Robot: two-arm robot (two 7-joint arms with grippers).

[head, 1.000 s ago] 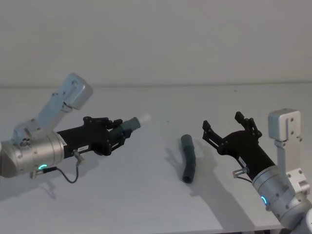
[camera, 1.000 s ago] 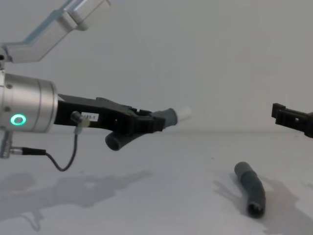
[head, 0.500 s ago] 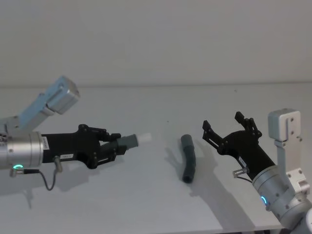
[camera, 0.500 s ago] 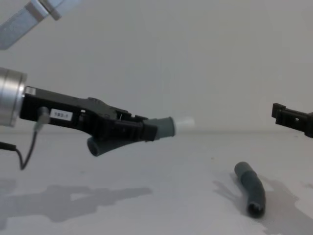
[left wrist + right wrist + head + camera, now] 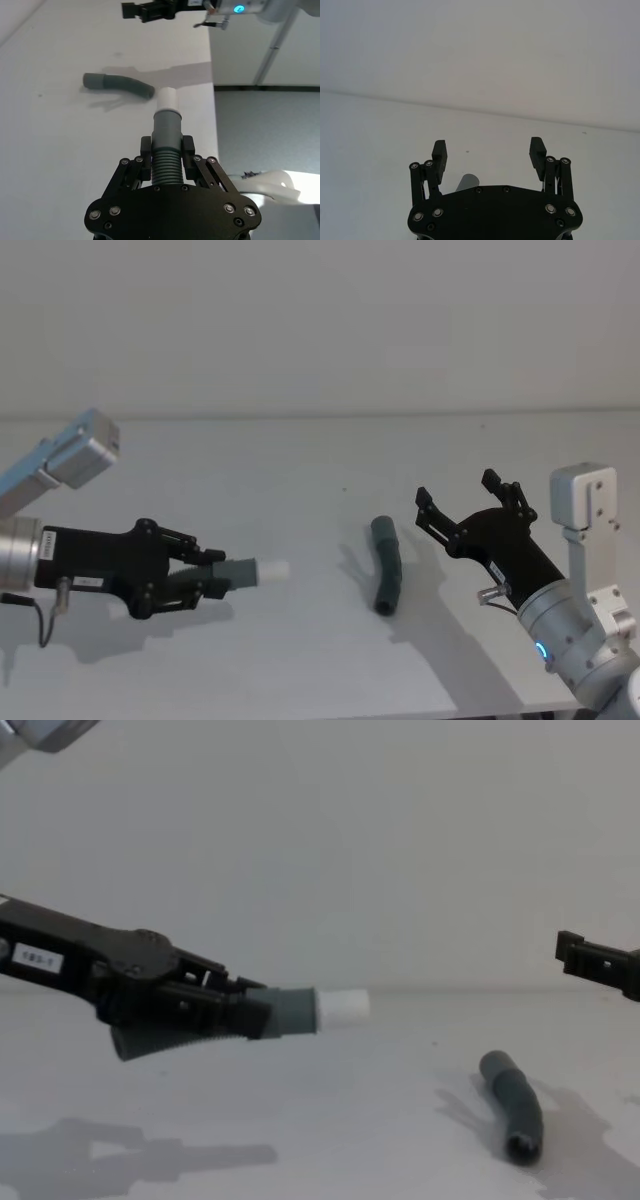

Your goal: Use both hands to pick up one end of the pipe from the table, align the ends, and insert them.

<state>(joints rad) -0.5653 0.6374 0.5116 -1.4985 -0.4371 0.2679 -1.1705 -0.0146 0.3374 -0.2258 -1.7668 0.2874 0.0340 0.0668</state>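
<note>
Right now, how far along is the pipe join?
Done: the left gripper holds one dark grey ribbed hose piece above the white table, fingers shut on it, its white tip pointing toward the right arm. In hand: the right gripper hovers open beside the second curved grey hose piece, which lies on the table. Left: grasp that piece, align the ends, insert.

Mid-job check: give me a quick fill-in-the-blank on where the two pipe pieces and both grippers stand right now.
The left gripper is shut on one pipe piece, whose tip is ____.
The other piece lies on the ____.
The right gripper is ____ and holds nothing.
Missing: white; table; open.
</note>
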